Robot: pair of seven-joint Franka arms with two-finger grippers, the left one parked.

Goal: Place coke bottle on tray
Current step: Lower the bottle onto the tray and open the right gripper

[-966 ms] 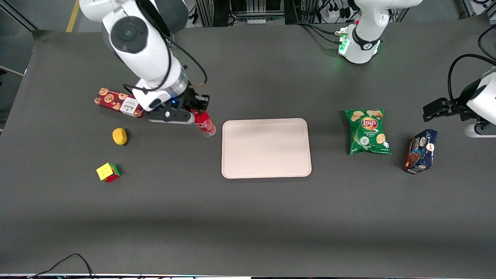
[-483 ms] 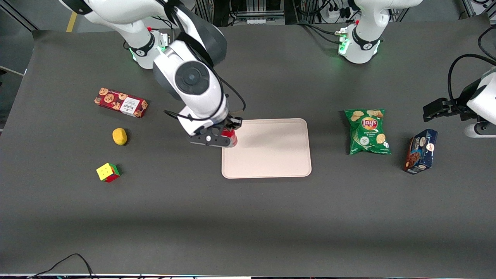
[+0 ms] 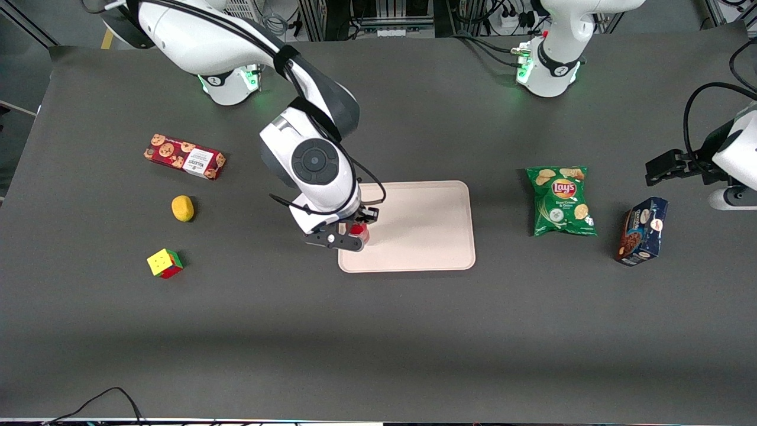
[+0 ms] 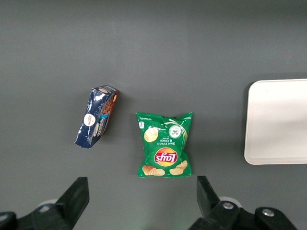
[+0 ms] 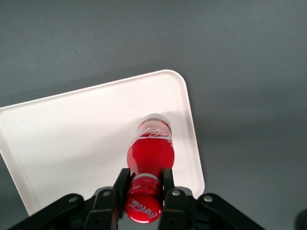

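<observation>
My right gripper (image 3: 356,232) is shut on the red cap and neck of the coke bottle (image 5: 150,151), a slim red bottle with white script; only its red top shows in the front view (image 3: 358,230). The bottle hangs upright over the pale pinkish-beige tray (image 3: 414,228), above the tray's side at the working arm's end. In the right wrist view the tray (image 5: 81,129) lies under the bottle, whose clear base is close to the tray's surface; I cannot tell whether it touches. The gripper (image 5: 144,184) clamps the neck from both sides.
Toward the working arm's end lie a red cookie box (image 3: 184,157), a yellow lemon-like thing (image 3: 183,208) and a colour cube (image 3: 165,263). Toward the parked arm's end lie a green chips bag (image 3: 560,200) and a dark blue box (image 3: 642,231).
My right gripper has carried the coke bottle from beside the cookie box sideways to above the tray, nearer the front camera. The bottle has gone from tilted to upright.
</observation>
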